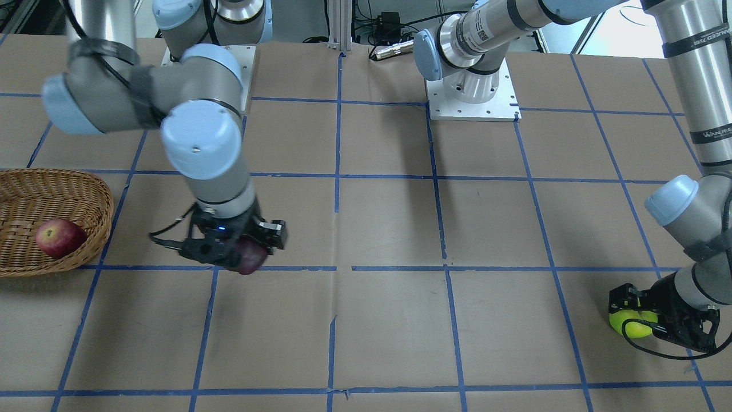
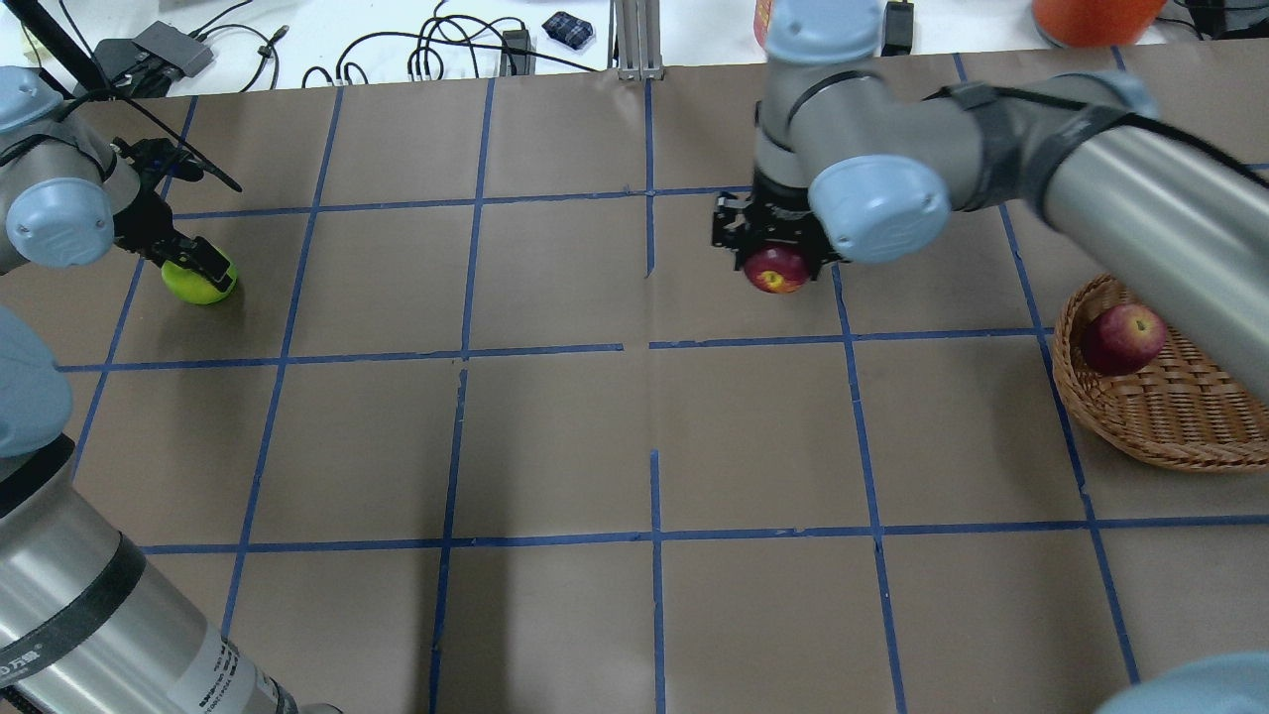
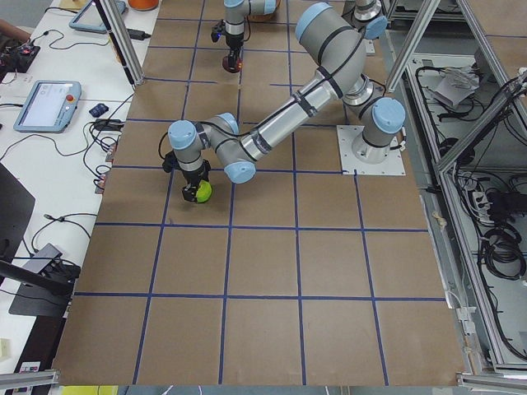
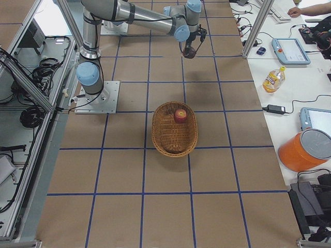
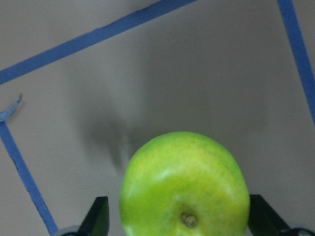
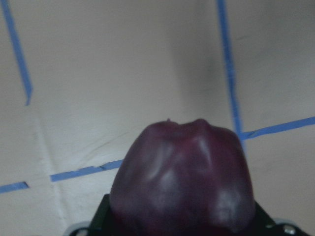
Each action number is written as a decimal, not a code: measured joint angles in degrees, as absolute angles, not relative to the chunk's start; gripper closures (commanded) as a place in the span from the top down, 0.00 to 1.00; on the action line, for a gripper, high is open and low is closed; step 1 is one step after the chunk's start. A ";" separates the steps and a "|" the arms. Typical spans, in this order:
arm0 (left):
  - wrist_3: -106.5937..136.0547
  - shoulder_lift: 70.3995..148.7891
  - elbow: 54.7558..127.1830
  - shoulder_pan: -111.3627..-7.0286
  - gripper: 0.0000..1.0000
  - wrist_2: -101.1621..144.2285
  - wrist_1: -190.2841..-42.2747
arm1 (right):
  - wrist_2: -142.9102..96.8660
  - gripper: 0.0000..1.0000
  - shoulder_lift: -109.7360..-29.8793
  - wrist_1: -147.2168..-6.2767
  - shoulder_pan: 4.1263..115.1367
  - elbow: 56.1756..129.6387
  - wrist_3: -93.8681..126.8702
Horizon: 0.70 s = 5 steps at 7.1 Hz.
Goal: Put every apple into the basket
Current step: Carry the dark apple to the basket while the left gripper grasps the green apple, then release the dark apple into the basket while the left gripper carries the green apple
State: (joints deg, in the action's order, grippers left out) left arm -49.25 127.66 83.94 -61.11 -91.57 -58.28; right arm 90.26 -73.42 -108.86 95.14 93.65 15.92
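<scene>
The right claw (image 2: 776,260) is closed on the dark apple (image 6: 182,182) and holds it clear of the table (image 2: 555,446), well apart from the basket (image 2: 1150,451). The left claw (image 2: 193,270) is only starting to close on the green apple (image 5: 184,184), one finger (image 5: 98,216) on each side of it, at the far end of the table from the basket; this apple is still resting on the table. The red apple (image 2: 1122,339) lies inside the basket near its rim. Hazards: the dark apple is gripped at its upper half, with most of the fruit hanging below the fingers, so a fast swing could let it slip and roll away. A release from too high could bounce it out of the shallow basket or knock the red apple over the low rim. The green apple needs the longest carry, and the two arms could foul each other if both approach the basket together.
</scene>
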 measured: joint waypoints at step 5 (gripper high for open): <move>-31.64 118.07 85.98 -74.78 0.12 -89.24 -74.85 | 92.01 0.37 -79.01 -112.07 61.96 97.44 -39.97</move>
State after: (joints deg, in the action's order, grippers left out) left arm -31.64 118.07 85.98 -74.78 -89.24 -74.85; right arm 92.01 -79.01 -112.07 61.96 97.44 -39.97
